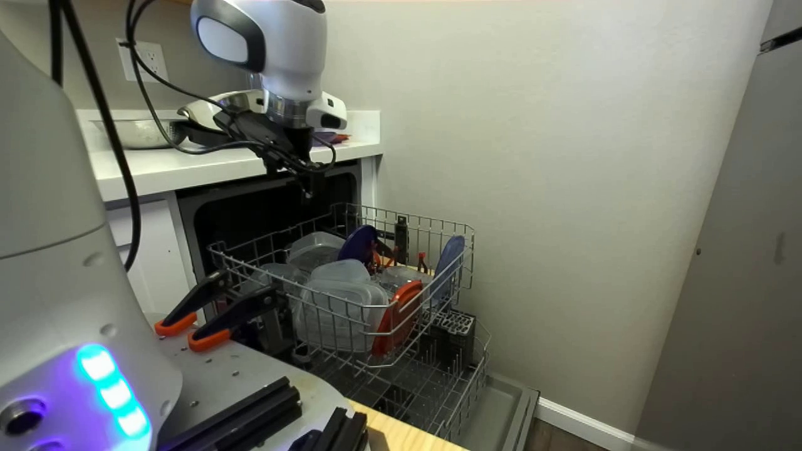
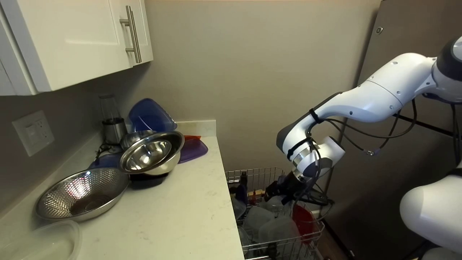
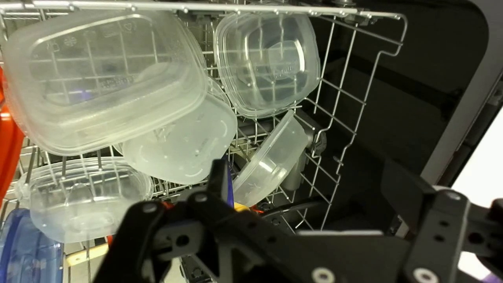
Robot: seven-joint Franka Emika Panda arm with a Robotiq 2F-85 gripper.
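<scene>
My gripper (image 3: 311, 186) stands open over the upper dishwasher rack (image 1: 351, 304), with its fingers (image 3: 217, 181) wide apart and nothing between them. In the wrist view a tilted translucent container (image 3: 271, 161) is nearest, near the left finger. Beyond it lie a square clear container (image 3: 271, 67), a frosted one (image 3: 188, 145) and a large one (image 3: 98, 78). A blue lid (image 3: 31, 247) and a red lid (image 3: 10, 145) are at the left edge. A dark purple lid (image 1: 359, 244) stands upright in the rack. In an exterior view the gripper (image 2: 274, 191) is seen above the rack.
The white counter (image 2: 180, 206) borders the rack, bearing a colander (image 2: 85, 195), steel bowls (image 2: 151, 155), a purple lid (image 2: 193, 148) and a clear container (image 2: 47, 242). A wall rises behind the rack. Black-and-orange clamps (image 1: 219, 322) sit at the robot's base.
</scene>
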